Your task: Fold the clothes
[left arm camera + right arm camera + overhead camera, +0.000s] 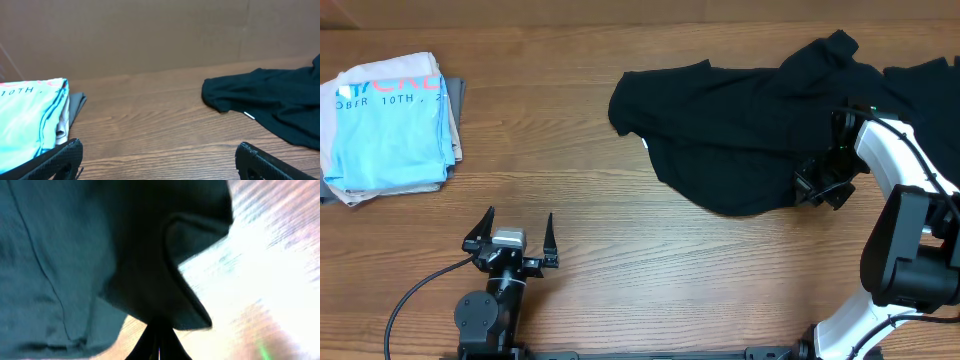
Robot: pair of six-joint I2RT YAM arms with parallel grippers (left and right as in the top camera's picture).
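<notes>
Crumpled and unfolded across the right half of the wooden surface (620,260): black T-shirt (740,130), one sleeve pointing toward the middle, far side running out of frame at right. Set against its near right edge, right end effector (823,188), pressed together and pinching a fold of the dark cloth.

From the right wrist, up close: the same black T-shirt (75,255) draped over most of the view, a curled hem dropping into the closed fingertips (150,349) at bottom centre, bright blurred wood beyond.

Near the front edge at left, well apart from the garment: left end effector (517,222), spread wide, gripping nothing.

From the left wrist: two dark fingers (55,160) at the lower corners, bare wood between them, black T-shirt (280,105) lying at right with a small white tag (248,116) at its near edge.

At the far left, neatly folded: light-blue T-shirt (390,130) with printed lettering, topping a small stack of pale and grey cloth, also seen at the left edge of the left wrist view (25,120).
</notes>
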